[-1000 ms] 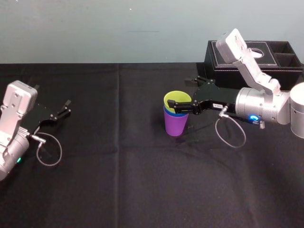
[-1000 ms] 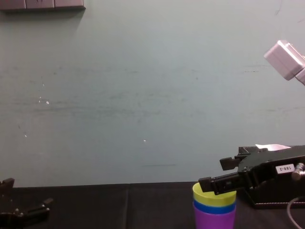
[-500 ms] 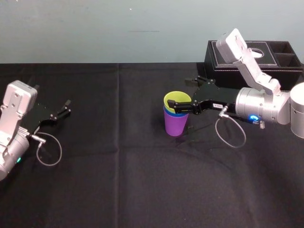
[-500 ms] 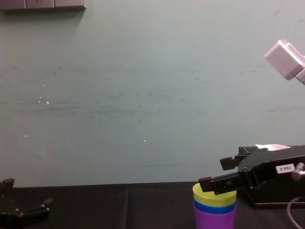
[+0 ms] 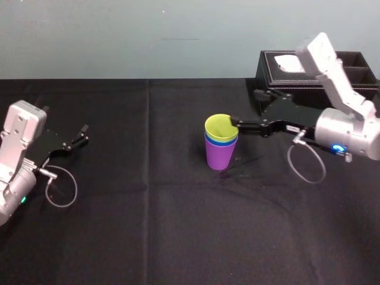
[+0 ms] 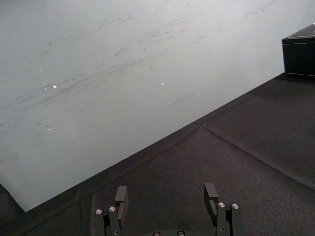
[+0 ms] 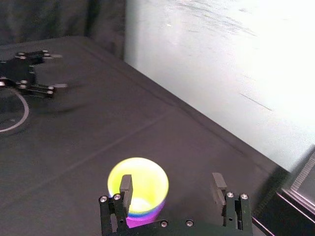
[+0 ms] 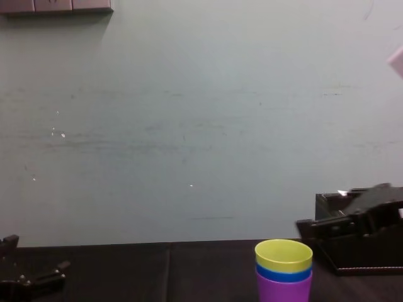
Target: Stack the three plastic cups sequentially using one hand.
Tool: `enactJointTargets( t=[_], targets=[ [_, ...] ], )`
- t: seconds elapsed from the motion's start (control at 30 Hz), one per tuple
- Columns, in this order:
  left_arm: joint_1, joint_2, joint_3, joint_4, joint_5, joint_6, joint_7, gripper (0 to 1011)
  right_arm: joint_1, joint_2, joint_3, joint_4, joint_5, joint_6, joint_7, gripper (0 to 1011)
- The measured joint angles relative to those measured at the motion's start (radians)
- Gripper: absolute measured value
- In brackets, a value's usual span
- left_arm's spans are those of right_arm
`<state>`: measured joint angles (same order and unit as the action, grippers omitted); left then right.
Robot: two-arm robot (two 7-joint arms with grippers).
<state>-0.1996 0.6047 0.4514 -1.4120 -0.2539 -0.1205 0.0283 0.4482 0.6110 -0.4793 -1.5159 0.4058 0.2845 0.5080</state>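
Three plastic cups stand nested in one upright stack at mid-table: the yellow-green cup [image 5: 221, 126] on top, the blue cup [image 5: 221, 141] showing as a band under it, the purple cup [image 5: 219, 157] at the bottom. The chest view shows the same stack, yellow-green [image 8: 283, 255], blue [image 8: 283, 274], purple [image 8: 283, 290]. My right gripper [image 5: 247, 108] hangs open just right of the stack, touching nothing. Its wrist view has the yellow-green cup [image 7: 142, 181] beyond the open right gripper [image 7: 171, 184]. My left gripper [image 5: 82, 134] is parked open at the far left.
A black leather tissue box [image 5: 350, 70] stands at the back right behind my right arm, also seen in the chest view as the box [image 8: 352, 259]. Black cloth covers the table [image 5: 148, 225]. A pale wall runs along the far edge.
My right gripper has drawn back to the right, away from the yellow-green cup's rim it straddled before. The stack stays in place. The left arm has not moved.
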Motion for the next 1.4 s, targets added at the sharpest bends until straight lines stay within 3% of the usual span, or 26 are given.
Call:
enactJointTargets(
  t=[0.2, 0.43, 0.8, 1.4],
  targets=[
    [0.0, 0.0, 0.0, 0.0, 0.0, 0.0, 0.0, 1012, -0.044, 0.025, 0.049, -0.005, 0.01, 0.003, -0.027, 1003],
    [0.0, 0.0, 0.0, 0.0, 0.0, 0.0, 0.0, 1011, -0.07, 0.037, 0.076, 0.013, 0.009, 0.013, -0.035, 1003],
    [0.0, 0.0, 0.0, 0.0, 0.0, 0.0, 0.0, 1011, -0.076, 0.034, 0.087, 0.074, -0.006, 0.039, -0.034, 1003],
    [0.0, 0.0, 0.0, 0.0, 0.0, 0.0, 0.0, 1011, -0.077, 0.035, 0.088, 0.068, -0.006, 0.038, -0.034, 1003]
  ],
)
